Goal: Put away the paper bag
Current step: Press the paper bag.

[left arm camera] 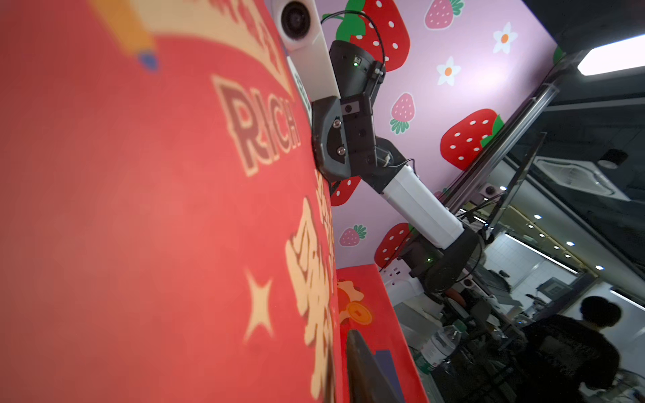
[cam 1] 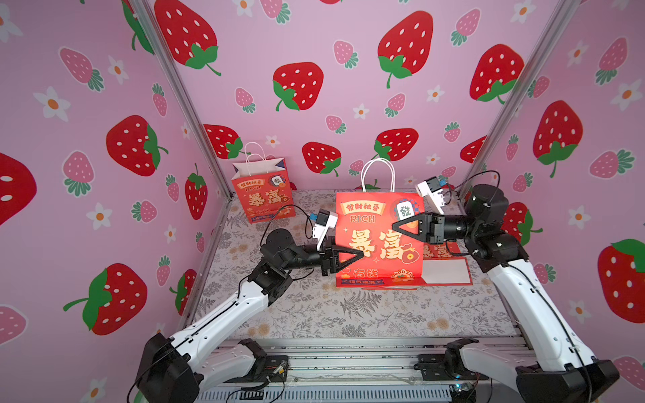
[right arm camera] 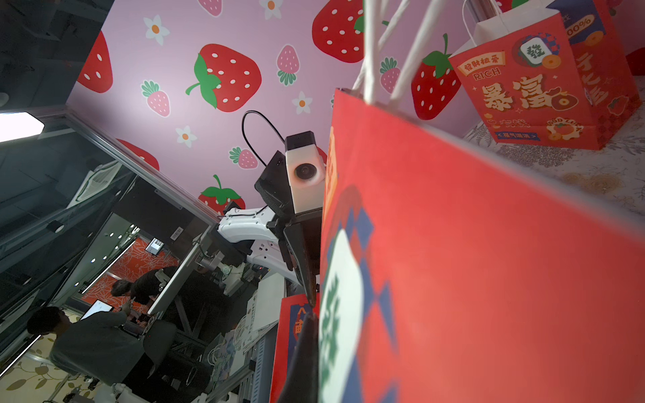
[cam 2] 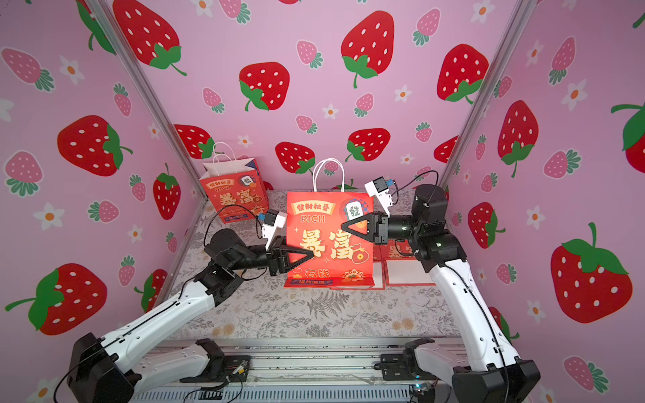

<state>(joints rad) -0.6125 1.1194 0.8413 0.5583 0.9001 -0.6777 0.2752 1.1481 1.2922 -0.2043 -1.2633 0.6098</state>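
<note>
Floral tabletop (cam 1: pixel 384 314), strawberry walls (cam 1: pixel 314 42) on three sides, near half open. Above mid-table the paper bag (cam 1: pixel 378 237) is held upright, flattened; left gripper (cam 1: pixel 361 256) is closing on its left edge low, right gripper (cam 1: pixel 394 226) pinches its right edge high. Far-left corner: second bag (cam 1: pixel 261 195); flat bags (cam 1: pixel 448 270) right.

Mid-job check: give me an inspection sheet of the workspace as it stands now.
Surface: floral cloth, lying flat.
Job's things: bag upright at centre, looks flattened, handles up.
Clutter: second bag standing open at the back left corner; flat bags lying beside the bag, on the right arm's side.
Grippers: right gripper shut on the bag's upper edge; left gripper at the lower opposite edge, grip unclear.
Cables: black cable loops at each wrist camera.
Surroundings: strawberry walls on three sides; people outside, in the right wrist view.
</note>
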